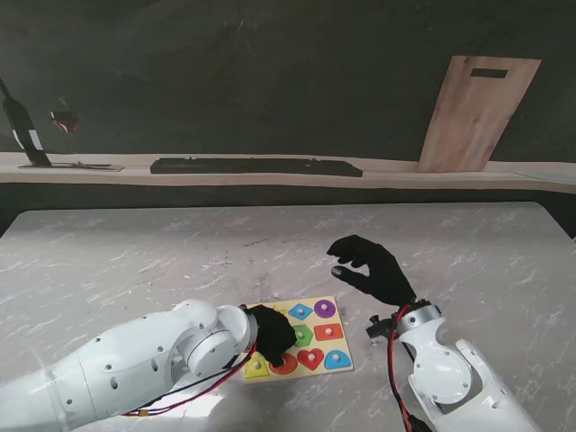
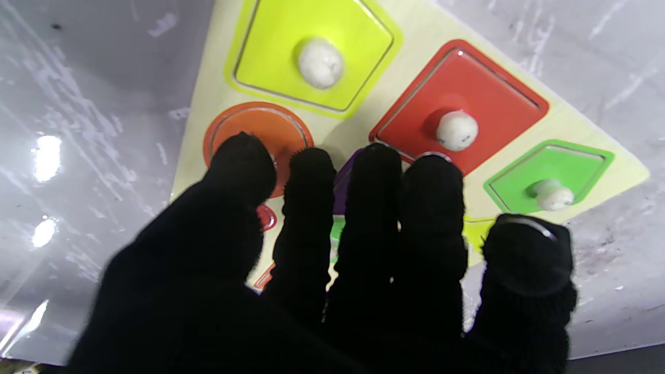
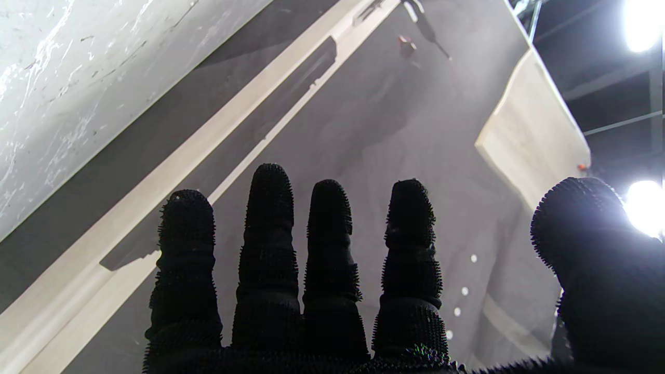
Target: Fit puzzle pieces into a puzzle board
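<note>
The pale yellow puzzle board [image 1: 313, 301] lies on the marble table close to me, slightly left of centre. Its pieces show as a blue diamond [image 1: 300, 311], a purple circle [image 1: 325, 309], a green pentagon [image 1: 303, 335] and a red heart [image 1: 310, 358]. My left hand [image 1: 270, 333] rests over the board's left part. In the left wrist view its fingers [image 2: 374, 208] lie stretched flat on the board [image 2: 415, 31], near a yellow piece [image 2: 270, 47] and a red square piece [image 2: 467, 78]. Nothing shows gripped. My right hand [image 1: 373, 268] hovers raised to the board's right, fingers [image 3: 270, 234] spread and empty.
A wooden cutting board [image 1: 477, 112] leans on the dark back wall at the far right. A long black bar [image 1: 256, 166] lies on the wooden ledge behind the table. A dark bottle [image 1: 22, 130] stands at the ledge's far left.
</note>
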